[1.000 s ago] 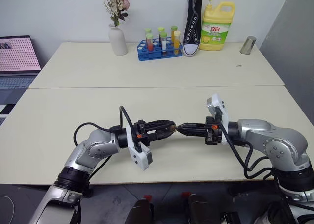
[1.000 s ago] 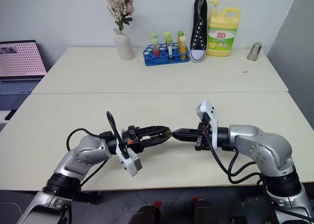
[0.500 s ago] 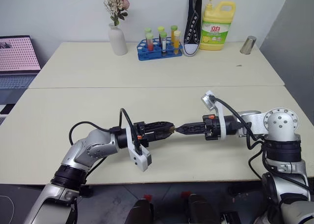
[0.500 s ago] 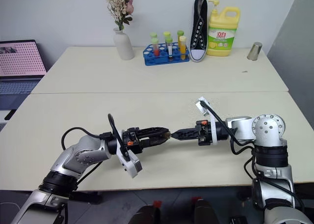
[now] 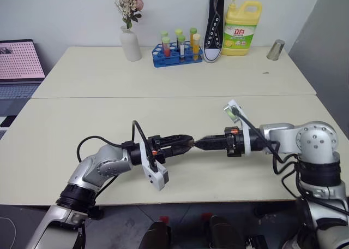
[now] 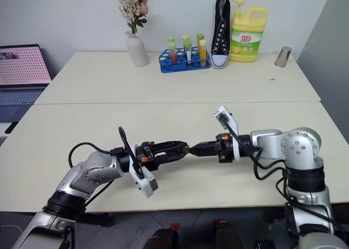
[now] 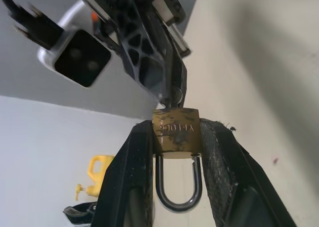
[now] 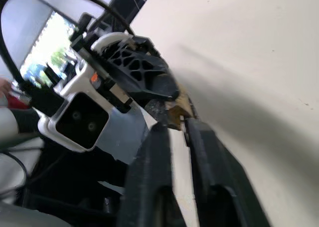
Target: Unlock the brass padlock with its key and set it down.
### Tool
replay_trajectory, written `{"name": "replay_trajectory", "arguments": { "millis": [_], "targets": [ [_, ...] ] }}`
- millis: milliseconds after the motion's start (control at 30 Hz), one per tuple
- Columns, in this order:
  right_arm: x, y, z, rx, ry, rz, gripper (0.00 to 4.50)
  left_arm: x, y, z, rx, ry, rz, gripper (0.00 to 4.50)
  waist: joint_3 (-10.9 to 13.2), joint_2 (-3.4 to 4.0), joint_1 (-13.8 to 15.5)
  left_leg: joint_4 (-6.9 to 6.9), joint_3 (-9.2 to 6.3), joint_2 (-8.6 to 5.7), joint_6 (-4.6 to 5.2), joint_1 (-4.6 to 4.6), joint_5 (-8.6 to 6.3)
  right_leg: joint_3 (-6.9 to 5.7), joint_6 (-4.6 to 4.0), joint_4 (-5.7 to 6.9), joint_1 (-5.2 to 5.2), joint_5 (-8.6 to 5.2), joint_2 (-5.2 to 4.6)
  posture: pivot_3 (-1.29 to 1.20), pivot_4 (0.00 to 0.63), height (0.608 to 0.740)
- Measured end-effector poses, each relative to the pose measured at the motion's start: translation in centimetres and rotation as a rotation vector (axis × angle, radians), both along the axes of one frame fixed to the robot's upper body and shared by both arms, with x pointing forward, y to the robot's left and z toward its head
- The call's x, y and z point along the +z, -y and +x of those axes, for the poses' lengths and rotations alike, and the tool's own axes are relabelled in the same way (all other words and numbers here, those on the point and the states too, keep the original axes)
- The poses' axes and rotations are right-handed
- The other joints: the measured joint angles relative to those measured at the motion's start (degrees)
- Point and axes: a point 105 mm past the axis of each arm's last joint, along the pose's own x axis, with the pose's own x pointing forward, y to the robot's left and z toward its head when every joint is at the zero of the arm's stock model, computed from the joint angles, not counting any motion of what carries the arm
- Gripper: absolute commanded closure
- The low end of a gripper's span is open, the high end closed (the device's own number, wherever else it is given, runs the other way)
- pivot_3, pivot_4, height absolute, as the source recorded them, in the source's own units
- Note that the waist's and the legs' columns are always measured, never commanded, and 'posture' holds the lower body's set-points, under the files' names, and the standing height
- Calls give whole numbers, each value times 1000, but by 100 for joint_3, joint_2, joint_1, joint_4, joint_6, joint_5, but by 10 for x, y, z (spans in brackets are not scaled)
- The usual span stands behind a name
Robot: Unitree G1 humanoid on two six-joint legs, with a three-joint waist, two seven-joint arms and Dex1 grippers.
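Two claws met tip to tip above the table (image 5: pixel 262 118), so here's how it sat. My left gripper (image 7: pixel 175 137) was clenched on the brass padlock (image 7: pixel 176 131), body squeezed between the fingers, shackle pointing back toward my wrist and the keyway end facing out. My right gripper (image 8: pixel 175 121) sat nose-on to that end, straight across from it. Its fingers (image 8: pixel 154 152) looked nearly together on something thin, I'd guess the key (image 7: pixel 175 93), but honestly couldn't tell if it was gripping. Lock's long axis ran along both claws
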Motion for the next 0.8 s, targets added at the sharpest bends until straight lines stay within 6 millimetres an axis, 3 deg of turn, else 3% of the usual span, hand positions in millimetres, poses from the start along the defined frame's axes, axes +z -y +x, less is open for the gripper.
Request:
{"name": "replay_trajectory", "arguments": {
  "millis": [233, 500, 800],
  "targets": [
    [-14, 22, 2, 34, 290, -120, 346, -2, 0, 2, 17, -17, -2, 3532, 0, -2, -11, 0, 5, -1, -1, 4, 0, -1, 1, -2, 0, 0, 3, 0, 150, 740],
    [-4, 1, 0, 18, 297, 45, 331, -1, 2, 0, 6, -18, -6, 3532, 0, -1, 6, 1, 1, 10, -1, 3, 0, -1, 0, -1, 2, 0, 6, 0, 150, 740],
    [-9, -12, 5, -5, 257, 55, 331, -1, 4, -1, -4, -19, -9, 3532, 0, -1, 6, 1, -1, 6, -1, 4, 0, -2, -1, -1, 2, 0, 5, 0, 150, 740]
  ]
}}
